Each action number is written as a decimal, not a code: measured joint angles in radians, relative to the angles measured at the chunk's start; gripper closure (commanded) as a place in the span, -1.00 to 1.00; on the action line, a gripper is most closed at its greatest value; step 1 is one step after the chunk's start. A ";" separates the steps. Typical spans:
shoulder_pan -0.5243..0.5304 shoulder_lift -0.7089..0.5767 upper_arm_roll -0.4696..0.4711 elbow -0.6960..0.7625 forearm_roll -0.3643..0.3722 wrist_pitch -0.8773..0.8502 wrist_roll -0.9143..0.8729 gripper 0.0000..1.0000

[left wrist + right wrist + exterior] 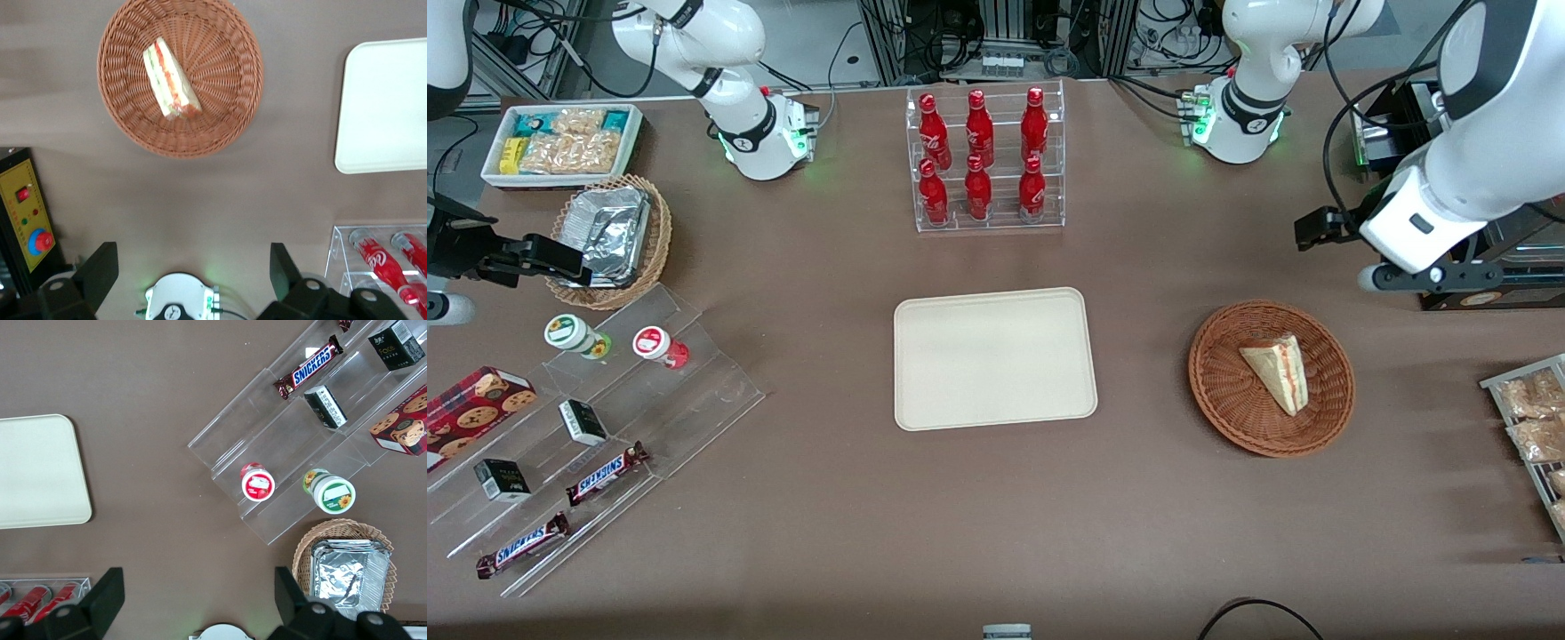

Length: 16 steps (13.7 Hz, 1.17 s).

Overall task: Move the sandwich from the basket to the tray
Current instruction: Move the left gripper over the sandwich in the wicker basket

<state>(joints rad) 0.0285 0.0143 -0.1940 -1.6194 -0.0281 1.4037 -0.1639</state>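
Note:
The sandwich (pixel 1279 373) (pixel 170 80), a pale triangular wedge with red and green filling at its cut edge, lies in the round reddish-brown wicker basket (pixel 1218 400) (pixel 227 107). The cream rectangular tray (pixel 994 358) (pixel 387 107) sits flat at the table's middle, beside the basket, with nothing on it. My left gripper (pixel 1323 228) (pixel 192 273) hangs high above the table, farther from the front camera than the basket and apart from it. Its fingers (pixel 100 270) stand wide open with nothing between them.
A clear rack of red bottles (pixel 985 160) (pixel 383 257) stands farther from the camera than the tray. The working arm's base (pixel 1236 120) is near it. A wire rack of bagged snacks (pixel 1534 427) lies at the working arm's end; clear shelves of snacks (pixel 587 427) lie at the parked arm's.

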 measured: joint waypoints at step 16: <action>0.042 0.018 0.029 -0.426 0.000 0.539 0.034 -1.00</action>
<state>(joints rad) 0.0703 0.0324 -0.1646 -2.0452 -0.0282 1.9431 -0.1300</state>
